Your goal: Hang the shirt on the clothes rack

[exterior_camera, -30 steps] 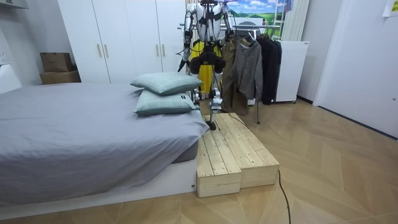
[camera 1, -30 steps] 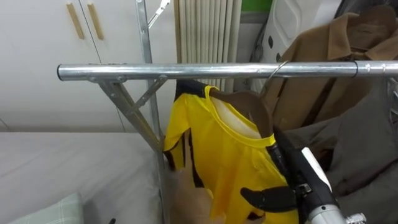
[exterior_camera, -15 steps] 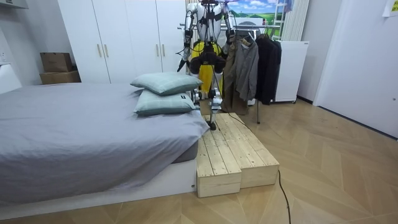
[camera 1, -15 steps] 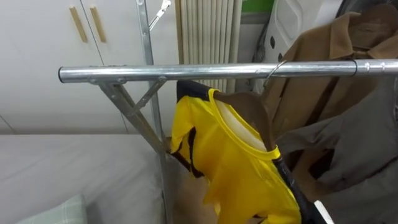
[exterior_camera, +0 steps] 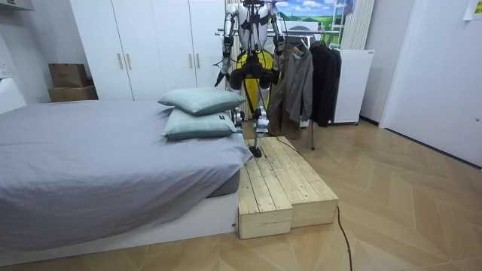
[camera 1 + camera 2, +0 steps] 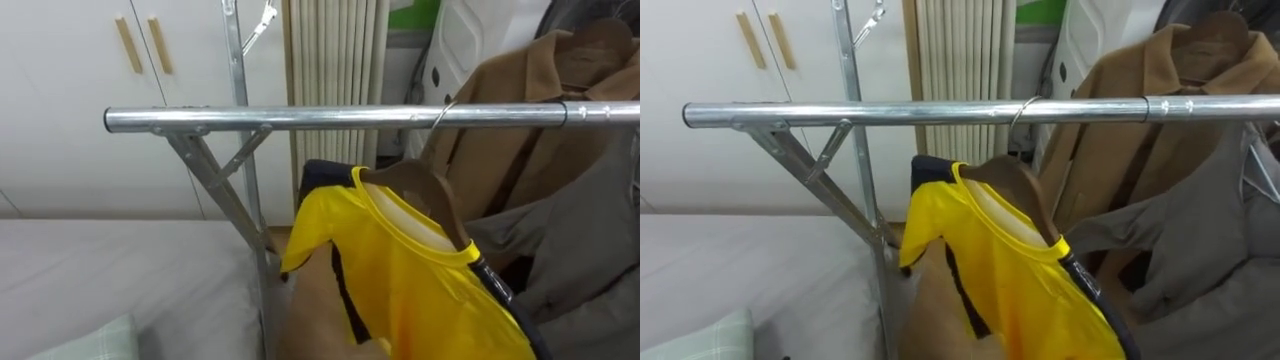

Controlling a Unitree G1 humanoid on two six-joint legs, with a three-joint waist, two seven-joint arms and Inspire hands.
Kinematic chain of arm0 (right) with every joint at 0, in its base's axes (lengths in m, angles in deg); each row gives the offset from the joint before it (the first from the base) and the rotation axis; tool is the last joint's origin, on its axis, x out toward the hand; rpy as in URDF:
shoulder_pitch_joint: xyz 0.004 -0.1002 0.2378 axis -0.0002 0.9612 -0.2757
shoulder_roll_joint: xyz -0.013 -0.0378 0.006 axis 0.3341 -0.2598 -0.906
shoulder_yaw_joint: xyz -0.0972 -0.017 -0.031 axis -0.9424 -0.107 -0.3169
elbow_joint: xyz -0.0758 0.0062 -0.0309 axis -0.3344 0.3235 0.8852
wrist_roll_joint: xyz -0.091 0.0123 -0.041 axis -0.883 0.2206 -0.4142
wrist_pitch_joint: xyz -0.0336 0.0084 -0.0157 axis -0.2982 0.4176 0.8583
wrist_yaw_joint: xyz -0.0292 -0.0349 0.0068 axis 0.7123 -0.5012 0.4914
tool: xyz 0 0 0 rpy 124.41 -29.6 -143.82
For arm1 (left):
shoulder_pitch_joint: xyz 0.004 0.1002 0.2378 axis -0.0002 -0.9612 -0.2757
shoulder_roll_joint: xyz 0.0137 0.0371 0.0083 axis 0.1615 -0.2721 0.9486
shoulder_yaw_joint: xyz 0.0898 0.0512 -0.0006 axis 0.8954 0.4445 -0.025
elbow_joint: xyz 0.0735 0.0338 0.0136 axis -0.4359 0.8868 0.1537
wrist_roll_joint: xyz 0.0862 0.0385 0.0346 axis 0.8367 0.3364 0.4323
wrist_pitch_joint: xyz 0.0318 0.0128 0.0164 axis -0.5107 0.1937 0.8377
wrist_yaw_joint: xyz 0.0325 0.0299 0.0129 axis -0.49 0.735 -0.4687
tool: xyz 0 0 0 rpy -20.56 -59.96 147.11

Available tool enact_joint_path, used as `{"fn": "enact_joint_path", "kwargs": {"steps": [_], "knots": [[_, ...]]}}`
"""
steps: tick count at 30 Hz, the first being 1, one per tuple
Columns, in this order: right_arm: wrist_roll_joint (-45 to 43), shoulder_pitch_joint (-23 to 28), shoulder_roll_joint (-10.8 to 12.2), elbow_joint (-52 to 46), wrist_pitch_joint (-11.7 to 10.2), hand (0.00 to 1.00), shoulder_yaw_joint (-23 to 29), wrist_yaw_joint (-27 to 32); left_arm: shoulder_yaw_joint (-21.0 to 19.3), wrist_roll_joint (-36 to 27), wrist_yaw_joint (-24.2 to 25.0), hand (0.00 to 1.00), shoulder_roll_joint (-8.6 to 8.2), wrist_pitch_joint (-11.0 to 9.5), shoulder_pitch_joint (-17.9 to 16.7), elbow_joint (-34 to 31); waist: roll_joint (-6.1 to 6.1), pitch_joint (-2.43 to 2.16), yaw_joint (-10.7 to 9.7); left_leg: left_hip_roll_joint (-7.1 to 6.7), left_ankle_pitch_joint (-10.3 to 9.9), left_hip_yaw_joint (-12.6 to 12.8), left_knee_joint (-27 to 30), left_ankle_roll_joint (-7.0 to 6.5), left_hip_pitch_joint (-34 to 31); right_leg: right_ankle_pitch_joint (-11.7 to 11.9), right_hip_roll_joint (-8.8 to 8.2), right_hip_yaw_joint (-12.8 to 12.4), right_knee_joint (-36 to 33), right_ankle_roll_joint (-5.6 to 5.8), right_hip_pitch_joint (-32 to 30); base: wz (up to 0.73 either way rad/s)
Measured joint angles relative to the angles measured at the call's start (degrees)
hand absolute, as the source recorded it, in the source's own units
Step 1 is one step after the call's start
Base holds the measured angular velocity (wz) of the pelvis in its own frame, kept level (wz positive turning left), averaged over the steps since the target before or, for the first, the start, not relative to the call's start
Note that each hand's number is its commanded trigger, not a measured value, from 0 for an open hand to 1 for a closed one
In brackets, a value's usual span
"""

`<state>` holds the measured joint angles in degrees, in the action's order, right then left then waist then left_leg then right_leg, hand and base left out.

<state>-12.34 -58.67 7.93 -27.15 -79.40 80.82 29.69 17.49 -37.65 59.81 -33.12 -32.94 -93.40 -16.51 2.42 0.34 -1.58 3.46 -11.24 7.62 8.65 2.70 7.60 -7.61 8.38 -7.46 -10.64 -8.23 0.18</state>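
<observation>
In the room view, pale herringbone floor (image 5: 407, 218) lies nearest, then a stepped wooden platform (image 5: 282, 188) pushed against the foot of a bed (image 5: 90, 165) with a grey cover. Two grey-green pillows (image 5: 199, 111) are stacked on the bed's far corner. The robot stands past the platform's far end, facing a clothes rack.

Through its eyes, a yellow shirt (image 6: 400, 270) with black trim comes first, draped on a brown wooden hanger (image 6: 420, 180). The hanger's wire hook meets the metal rail (image 6: 300, 119) above. A dark arm runs under the shirt's right edge, so the right robot hand is hidden by cloth and I cannot tell its state. The left robot hand (image 5: 224, 68) is too small in the room view to read.

A grey jacket (image 6: 590, 230) and a tan coat (image 6: 530, 110) hang further right along the rail. Behind stand a white wardrobe (image 6: 60, 90) with wooden handles and a ribbed white panel (image 6: 335, 50). Cardboard boxes (image 5: 69, 79) sit by the far wall.
</observation>
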Motion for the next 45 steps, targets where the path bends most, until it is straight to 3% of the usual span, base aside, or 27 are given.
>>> {"fn": "enact_joint_path", "kwargs": {"steps": [8,13,16,21,26,32,34,40,45], "knots": [[3.27,-0.76,0.54,8.07,-0.53,0.0,0.46,-0.39,-0.57,-0.08,0.17,0.0,0.05,-0.15,0.07,3.45,0.1,-0.02,-0.44,0.0,0.0,-0.25,-0.06,0.0,0.11,0.01,-0.01,0.13,0.04,-0.01,0.27,0.0],[12.67,-1.66,0.8,13.04,-0.56,0.0,0.48,-3.16,-1.03,-0.58,1.97,0.0,-0.12,-0.3,0.89,5.91,-0.79,0.22,-0.13,-0.05,0.0,-0.38,-0.03,0.0,-0.09,0.0,-0.02,0.06,0.08,0.0,-0.03,0.0],[19.56,-1.43,0.83,13.93,-0.58,0.0,0.47,-4.92,-1.03,-1.31,2.98,0.0,-0.16,-0.79,1.14,7.96,-1.61,-0.19,-0.44,-0.11,-0.01,-0.87,-0.04,0.0,0.02,0.0,-0.14,0.39,0.22,0.0,0.1,0.04],[23.02,-1.58,0.89,17.76,-0.35,0.0,0.52,-7.41,-1.11,-1.67,4.25,0.0,-0.19,-1.28,1.97,10.48,-1.95,-0.27,-1.28,-0.07,0.0,-1.55,-0.14,0.0,0.04,-0.06,-0.26,1.39,0.94,-0.08,0.64,0.14],[24.83,-1.42,1.72,22.62,0.13,0.0,4.41,-11.05,-3.59,-5.57,8.49,0.0,-0.62,-1.57,2.22,12.3,-1.93,-0.33,-1.44,-0.05,0.0,-1.61,-0.12,0.0,0.05,-0.08,-0.26,1.35,1.07,-0.12,0.69,0.0],[30.75,-1.19,1.74,26.22,0.34,0.0,4.5,-13.3,-4.03,-14.18,14.03,0.0,-0.41,-1.65,4.41,15.74,-2.07,-0.47,-1.41,-0.06,-0.01,-1.72,-0.3,0.0,0.14,-0.09,-0.27,1.37,1.08,-0.14,0.8,0.0],[31.16,-1.23,1.75,26.56,1.37,0.0,4.95,-13.5,-5.97,-16.09,16.47,0.0,-0.4,-1.63,4.4,15.84,-2.12,-0.57,-1.34,-0.06,-0.01,-1.72,-0.41,0.0,0.42,-0.09,-0.27,1.32,0.96,-0.14,0.91,0.0],[30.81,-1.43,1.76,27.19,3.76,0.0,6.93,-13.88,-10.31,-16.82,20.29,0.0,-0.42,-1.59,4.4,16.28,-2.23,-0.7,-1.15,-0.06,-0.01,-1.74,-0.9,-0.01,1.15,-0.13,-0.18,1.07,0.82,-0.15,1.15,-0.02],[30.57,-1.38,1.79,27.16,4.09,0.0,7.31,-13.91,-12.23,-16.85,22.21,0.0,-0.49,-1.58,4.42,16.31,-2.24,-0.72,-1.14,-0.07,-0.02,-1.7,-0.9,-0.02,1.15,-0.15,-0.19,1.1,0.73,-0.11,1.1,0.0]]}}
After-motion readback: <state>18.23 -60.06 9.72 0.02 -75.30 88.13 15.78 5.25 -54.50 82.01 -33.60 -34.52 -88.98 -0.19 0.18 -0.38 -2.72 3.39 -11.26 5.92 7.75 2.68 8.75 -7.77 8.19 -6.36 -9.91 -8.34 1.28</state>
